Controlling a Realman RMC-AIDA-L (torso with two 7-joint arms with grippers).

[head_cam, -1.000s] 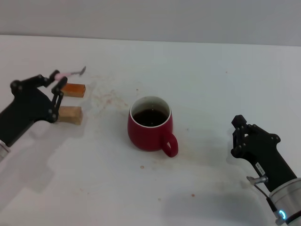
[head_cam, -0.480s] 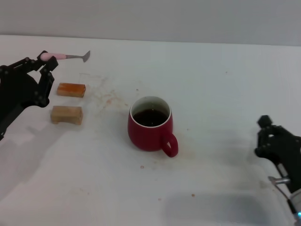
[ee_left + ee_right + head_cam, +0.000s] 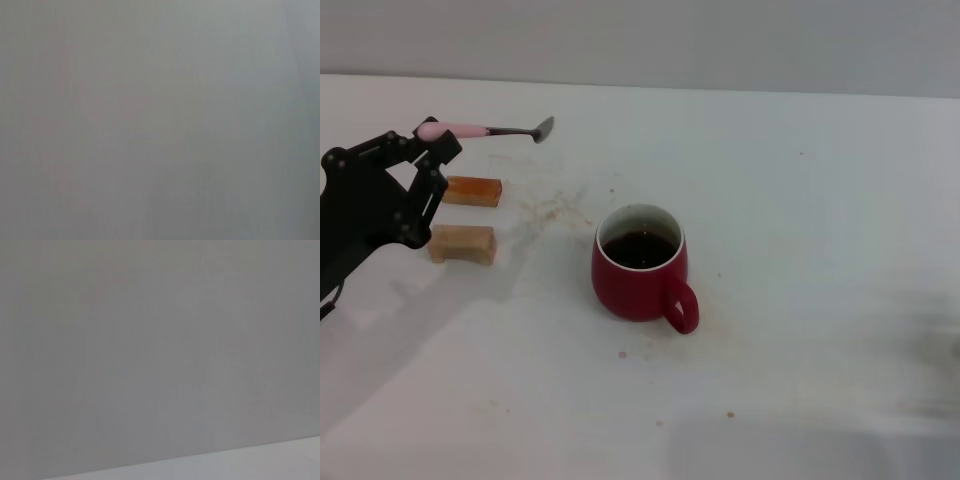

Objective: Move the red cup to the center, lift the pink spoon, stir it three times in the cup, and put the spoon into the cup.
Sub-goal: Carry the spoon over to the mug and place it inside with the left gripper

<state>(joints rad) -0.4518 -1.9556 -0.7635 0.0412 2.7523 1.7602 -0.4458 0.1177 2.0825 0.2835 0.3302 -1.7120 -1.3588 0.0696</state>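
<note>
The red cup (image 3: pixel 640 264) stands near the middle of the white table, handle toward me and slightly right, with dark liquid inside. My left gripper (image 3: pixel 433 138) hangs above the table's left side, shut on the pink end of the pink spoon (image 3: pixel 485 130). The spoon lies roughly level in the air, its grey bowl pointing right toward the cup, well left of and above the rim. My right gripper is out of the head view. The left wrist view shows only plain grey surface; the right one also shows a strip of white table along the bottom.
Two small wooden blocks lie on the left: an orange one (image 3: pixel 473 190) and a tan one (image 3: pixel 463 244) nearer me, both just right of my left arm. Brown specks and crumbs dot the table (image 3: pixel 800 200) around the cup.
My left gripper has risen off the blocks with the spoon and carried it right, toward the cup. The right arm has drawn back out of the head view.
</note>
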